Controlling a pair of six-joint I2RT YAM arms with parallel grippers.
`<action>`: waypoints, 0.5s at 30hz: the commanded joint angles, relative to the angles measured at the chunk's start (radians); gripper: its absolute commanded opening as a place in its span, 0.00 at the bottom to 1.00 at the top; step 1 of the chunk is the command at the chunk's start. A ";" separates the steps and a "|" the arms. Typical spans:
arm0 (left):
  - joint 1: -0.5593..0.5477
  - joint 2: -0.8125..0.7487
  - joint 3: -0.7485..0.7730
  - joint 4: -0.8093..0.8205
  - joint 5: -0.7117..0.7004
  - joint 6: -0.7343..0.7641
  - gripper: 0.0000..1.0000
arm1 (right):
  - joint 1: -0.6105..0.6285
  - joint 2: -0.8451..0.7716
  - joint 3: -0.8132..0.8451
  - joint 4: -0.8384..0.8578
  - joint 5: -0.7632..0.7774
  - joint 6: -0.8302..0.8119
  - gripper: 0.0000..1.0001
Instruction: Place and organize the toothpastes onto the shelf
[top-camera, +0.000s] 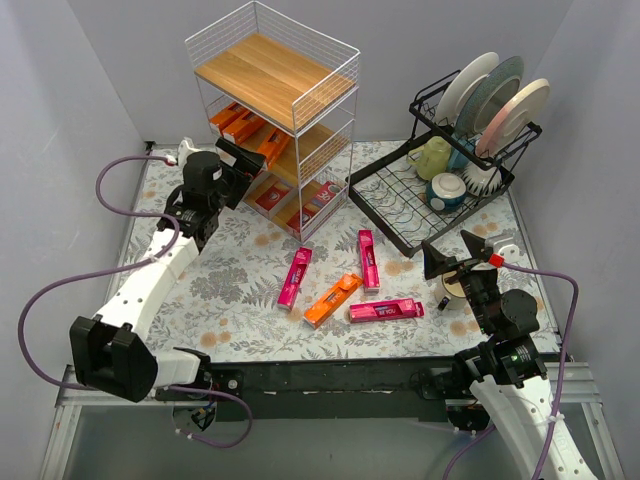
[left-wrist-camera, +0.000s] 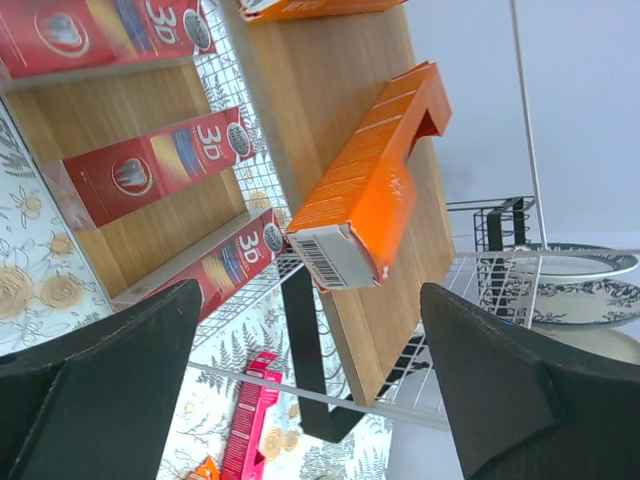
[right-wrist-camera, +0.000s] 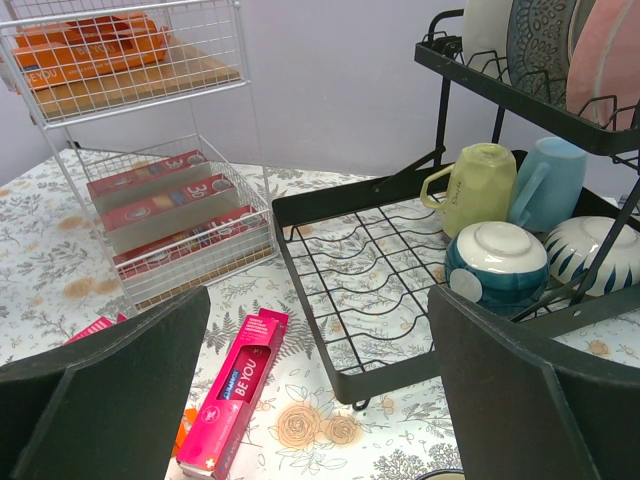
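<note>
The shelf (top-camera: 275, 75) stands at the back centre. Orange toothpastes (top-camera: 240, 122) lie on its middle board and dark red "3D" ones (top-camera: 300, 205) on the bottom board. My left gripper (top-camera: 243, 160) is open at the middle tier. In the left wrist view its fingers (left-wrist-camera: 120, 370) are apart, and an orange box (left-wrist-camera: 365, 195) lies on the board beyond them, untouched. On the table lie three pink boxes (top-camera: 295, 277) (top-camera: 368, 259) (top-camera: 386, 310) and an orange one (top-camera: 333, 299). My right gripper (top-camera: 452, 255) is open and empty; a pink box (right-wrist-camera: 235, 390) lies ahead to its left.
A black dish rack (top-camera: 400, 215) with plates, mugs and bowls stands at the back right, close to my right gripper; it also shows in the right wrist view (right-wrist-camera: 380, 270). A pale cup (top-camera: 455, 288) sits under the right gripper. Grey walls enclose the table.
</note>
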 joint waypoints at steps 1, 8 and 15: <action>0.002 0.014 0.028 0.032 0.013 -0.084 0.86 | 0.004 -0.007 0.027 0.041 0.006 0.001 0.99; 0.002 0.060 0.026 0.078 0.039 -0.152 0.72 | 0.006 -0.011 0.027 0.041 0.009 0.002 0.99; 0.000 0.061 -0.008 0.141 0.030 -0.198 0.63 | 0.006 -0.012 0.025 0.041 0.009 0.007 0.98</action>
